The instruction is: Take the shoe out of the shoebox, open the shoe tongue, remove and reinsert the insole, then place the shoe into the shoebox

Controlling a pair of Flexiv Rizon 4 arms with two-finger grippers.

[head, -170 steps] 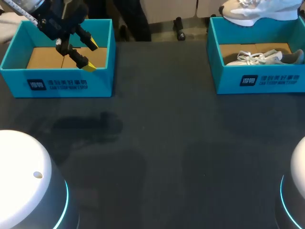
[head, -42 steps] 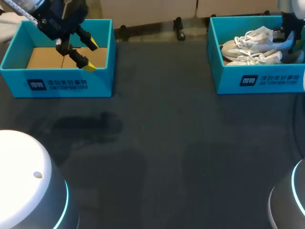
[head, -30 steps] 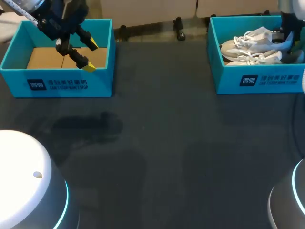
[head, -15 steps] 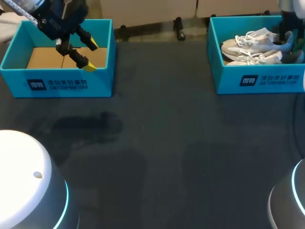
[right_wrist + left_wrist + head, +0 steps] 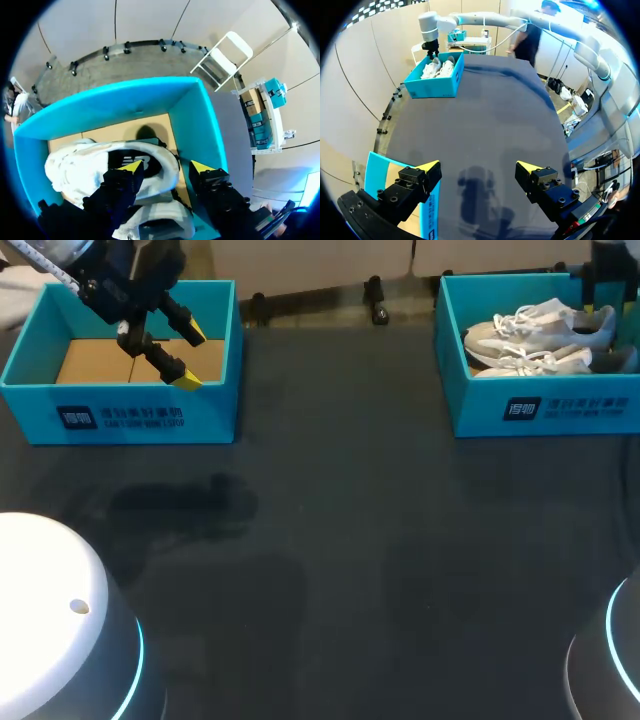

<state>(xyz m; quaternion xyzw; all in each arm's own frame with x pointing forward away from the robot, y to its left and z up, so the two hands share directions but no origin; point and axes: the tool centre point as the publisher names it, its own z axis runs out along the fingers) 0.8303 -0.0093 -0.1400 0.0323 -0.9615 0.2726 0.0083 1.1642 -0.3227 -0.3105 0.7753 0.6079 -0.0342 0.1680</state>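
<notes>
Two white sneakers (image 5: 530, 335) lie in the right-hand shoebox (image 5: 560, 405) in the head view, while my left pincer (image 5: 190, 357) hangs open over the other shoebox (image 5: 130, 415). The left wrist view shows that pincer spread wide above the dark table (image 5: 485, 115). The right wrist view shows how my right pincer (image 5: 166, 169) stands: open, just above one sneaker's collar.
</notes>
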